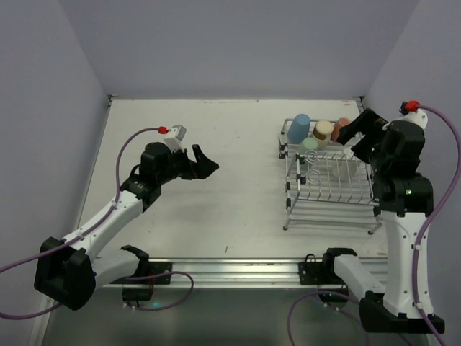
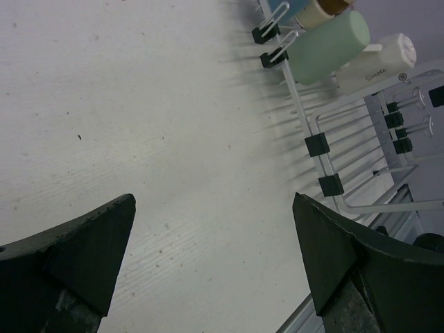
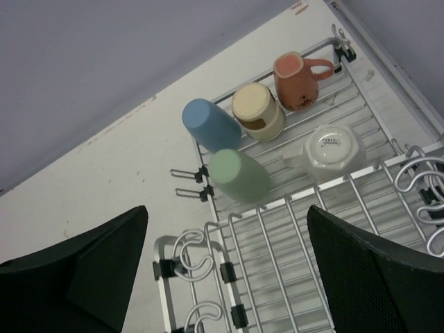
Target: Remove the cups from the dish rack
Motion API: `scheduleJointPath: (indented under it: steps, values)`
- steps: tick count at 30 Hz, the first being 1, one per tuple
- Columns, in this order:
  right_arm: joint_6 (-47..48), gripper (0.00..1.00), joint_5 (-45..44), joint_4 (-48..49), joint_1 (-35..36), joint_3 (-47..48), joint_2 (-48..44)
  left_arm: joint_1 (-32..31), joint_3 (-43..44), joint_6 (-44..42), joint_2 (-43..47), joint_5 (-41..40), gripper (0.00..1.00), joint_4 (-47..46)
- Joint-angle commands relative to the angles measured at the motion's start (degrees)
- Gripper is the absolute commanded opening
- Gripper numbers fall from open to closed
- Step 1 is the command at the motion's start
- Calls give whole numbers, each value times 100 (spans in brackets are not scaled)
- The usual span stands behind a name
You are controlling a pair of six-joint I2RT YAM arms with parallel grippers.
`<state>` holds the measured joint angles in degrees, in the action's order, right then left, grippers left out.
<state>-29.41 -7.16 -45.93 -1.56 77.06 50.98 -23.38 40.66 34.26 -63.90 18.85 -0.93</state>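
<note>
The silver wire dish rack [image 1: 333, 189] stands at the right of the table. At its far end several cups sit upside down: light blue [image 3: 208, 123], cream-tan [image 3: 257, 111], salmon-pink with a handle [image 3: 295, 80], white [image 3: 331, 147] and pale green [image 3: 237, 175]. My right gripper [image 3: 227, 208] hangs open above the rack, just short of the cups and touching none; in the top view the right gripper [image 1: 351, 137] covers the rack's far right corner. My left gripper [image 1: 207, 162] is open over bare table, well left of the rack [image 2: 326, 159], nothing between its fingers.
Black clips [image 2: 317, 144] grip the rack's left rail. Spiral wire loops [image 3: 191, 253] rise about midway along the rack's left side. The grey walls close in behind and to the right of the rack. A metal rail [image 1: 238, 270] runs along the table's near edge.
</note>
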Motion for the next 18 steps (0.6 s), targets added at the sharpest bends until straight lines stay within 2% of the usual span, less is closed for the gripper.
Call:
scheduleJointPath:
  steps: [1,7,18]
  values:
    - [-135,99,-584,-397,24,686,622,17,345,-165,-61,-92,100,-21]
    - [-153,99,-1506,-987,490,1451,1930,8,407,-165,-219,40,100,-100]
    - [-864,99,-1981,-1295,499,2647,3663,9,249,-174,-237,197,100,-267]
